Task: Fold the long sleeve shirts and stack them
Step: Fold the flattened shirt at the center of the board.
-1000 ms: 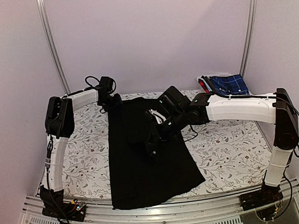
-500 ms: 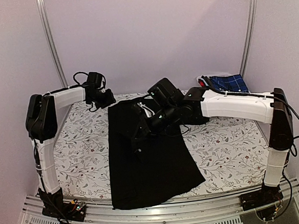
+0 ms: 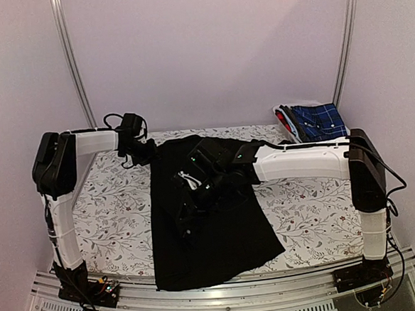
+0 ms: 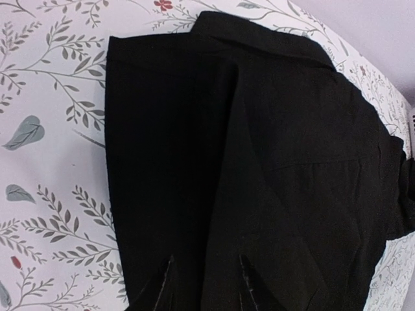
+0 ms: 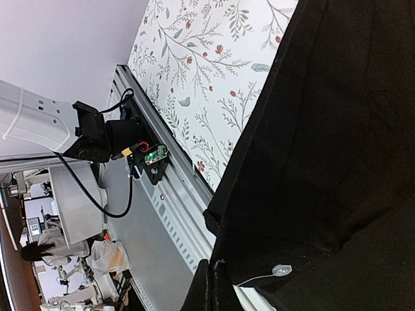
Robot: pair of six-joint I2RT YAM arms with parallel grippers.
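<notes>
Black shirt (image 3: 221, 247) lies flat on the floral counter (image 3: 318, 205), centre of the top view. Its long axis runs from the upper middle of the frame down to the lower edge, where the hem reaches the metal rail (image 5: 168, 214).

Left pincer (image 3: 142, 151) sits at the shirt's upper-left corner. In the left wrist view its fingers (image 4: 167, 288) stand apart, released, with flat dark cloth showing in the gap. The shirt spreads away from it toward the top and right of that frame.

Right arm reaches across from the right. Right pincer (image 3: 185, 217) hangs over the shirt's left half, about mid-length. In the right wrist view its fingers look clenched tight together. Cannot tell whether cloth is caught between them.

One pale button (image 5: 282, 269) shows near those fingertips, with a thread trailing from it.

Judgement: the next fold turns on the long axis. The left pincer is nearer the top corner and the right pincer nearer the middle of the left edge.

Folded plaid cloth (image 3: 317, 119) sits in the upper right, well apart from the shirt.

No brand, label or readable writing in any view.
</notes>
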